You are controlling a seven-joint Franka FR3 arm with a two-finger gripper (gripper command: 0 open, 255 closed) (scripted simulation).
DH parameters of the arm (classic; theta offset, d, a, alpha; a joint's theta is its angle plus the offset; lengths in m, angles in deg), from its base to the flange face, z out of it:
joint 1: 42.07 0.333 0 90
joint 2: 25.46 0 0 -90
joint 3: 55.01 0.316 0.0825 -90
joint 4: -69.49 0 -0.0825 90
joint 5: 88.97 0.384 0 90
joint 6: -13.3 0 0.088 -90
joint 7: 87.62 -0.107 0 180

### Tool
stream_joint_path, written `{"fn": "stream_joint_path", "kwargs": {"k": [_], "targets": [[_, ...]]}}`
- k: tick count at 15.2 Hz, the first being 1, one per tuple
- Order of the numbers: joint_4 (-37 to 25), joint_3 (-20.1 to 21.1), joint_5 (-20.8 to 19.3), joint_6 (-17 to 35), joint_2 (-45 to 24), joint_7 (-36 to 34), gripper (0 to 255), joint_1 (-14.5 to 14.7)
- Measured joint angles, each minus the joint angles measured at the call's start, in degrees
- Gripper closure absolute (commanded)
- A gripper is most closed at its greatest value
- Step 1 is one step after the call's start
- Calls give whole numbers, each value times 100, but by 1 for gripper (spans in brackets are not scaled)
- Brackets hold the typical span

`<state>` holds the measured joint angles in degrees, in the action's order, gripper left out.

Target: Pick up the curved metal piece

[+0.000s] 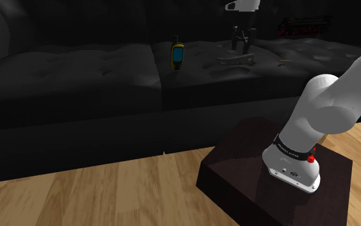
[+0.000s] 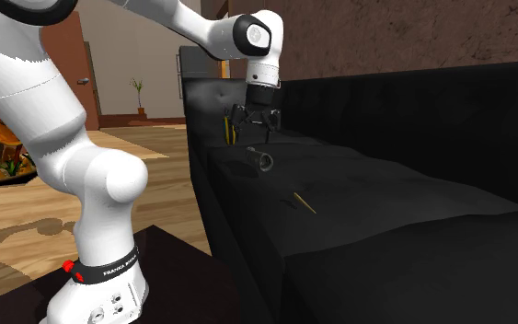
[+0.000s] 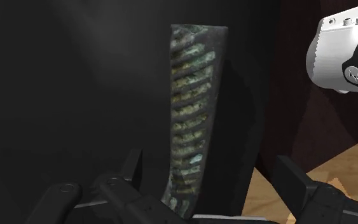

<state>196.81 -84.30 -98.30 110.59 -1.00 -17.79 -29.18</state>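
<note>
The curved metal piece (image 1: 235, 60) lies flat on the seat of a black sofa (image 1: 76, 70), towards the shoulder view's right; the white arm (image 1: 329, 106) reaches from its dark stand (image 1: 262, 186) over the seat and hangs its black jaws straight above the piece, close over it; the jaws stand open, their two fingers apart, and nothing is gripped; in the wrist view the piece runs away lengthwise from the hand, ribbed across and dull greenish-grey, its near end lying in the gap between the fingers, nearer one finger than the other and touching neither as far as can be seen; a yellow and blue handheld device (image 1: 177, 56) stands upright on the seat to the shoulder view's left of the piece, apart from it; a thin yellow stick (image 1: 283, 62) lies on the cushion to the shoulder view's right of the piece, also apart; a red and black thing (image 1: 304, 26), too dim to name, rests farther back against the sofa's backrest; a wooden floor (image 1: 108, 192) spreads in front of the sofa, around the stand.
</note>
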Motion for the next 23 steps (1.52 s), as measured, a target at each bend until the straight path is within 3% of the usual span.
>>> {"fn": "stream_joint_path", "kwargs": {"k": [7,8,18,23], "targets": [[376,-151,-27,528,-166,207,0,18],[409,-156,-31,560,-166,208,255,15],[436,-158,-32,595,-162,209,255,14],[187,-115,-23,295,-117,203,255,17]]}}
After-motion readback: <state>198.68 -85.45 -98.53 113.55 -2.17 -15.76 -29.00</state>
